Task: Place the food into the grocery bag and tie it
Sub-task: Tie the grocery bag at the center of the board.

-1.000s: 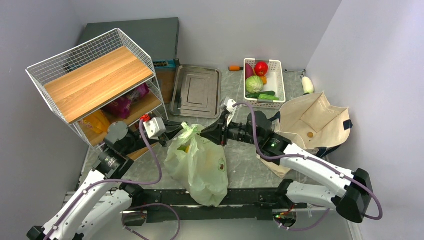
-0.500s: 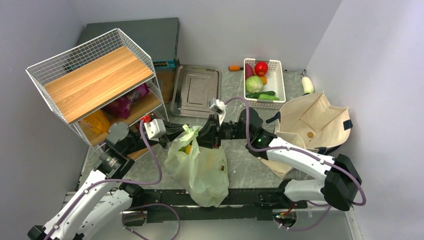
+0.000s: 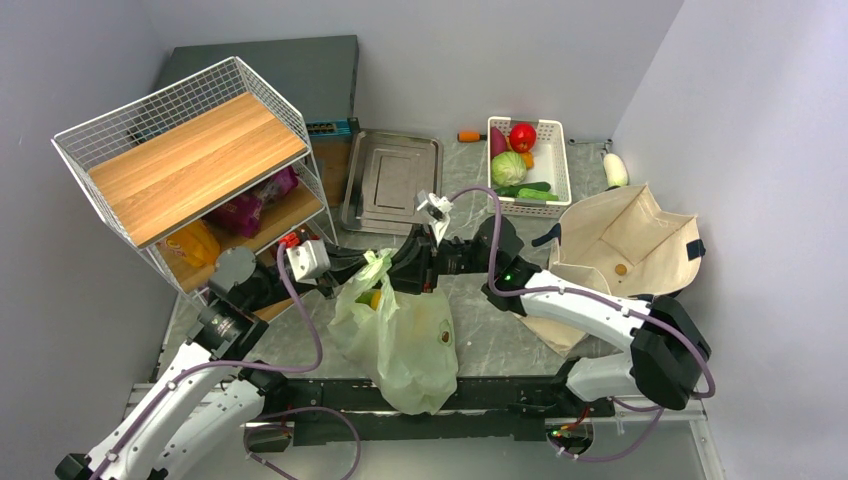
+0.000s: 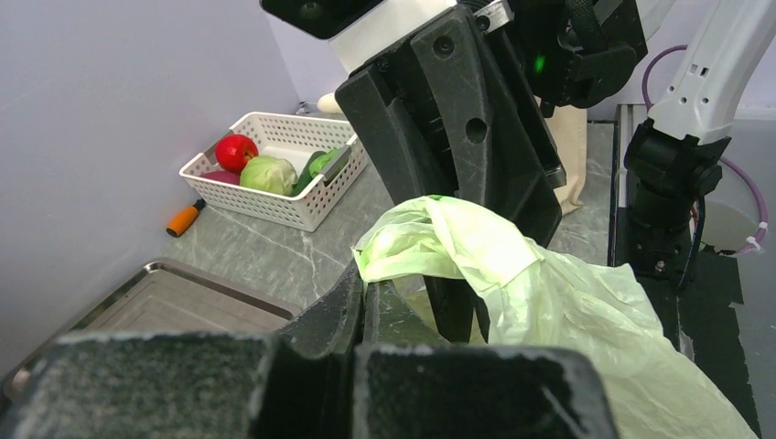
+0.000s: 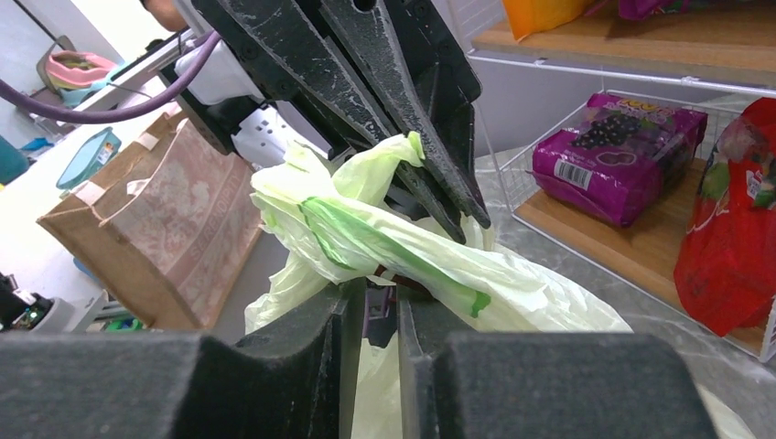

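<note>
The pale-green grocery bag (image 3: 400, 335) stands between the arms, its top bunched up between both grippers. Food shows only as something yellow (image 3: 374, 297) and something green in the bag's mouth; the rest is hidden inside. My left gripper (image 3: 362, 266) is shut on a twisted handle (image 4: 430, 242) at the bag's top left. My right gripper (image 3: 403, 270) faces it from the right, almost tip to tip. Its jaws stand a narrow gap apart, the green-edged handle band (image 5: 366, 233) just past their tips. The left gripper's dark fingers (image 5: 403, 119) point sideways just behind that band.
A wire rack with a wooden shelf (image 3: 190, 160) stands at the left, snack packets (image 5: 618, 146) on its lower shelf. A metal tray (image 3: 392, 180) and a white basket of vegetables (image 3: 528, 165) sit at the back. A beige canvas tote (image 3: 630, 240) lies right.
My right gripper has moved left until it almost meets the left one. The left gripper has stayed put, still shut on its handle.
</note>
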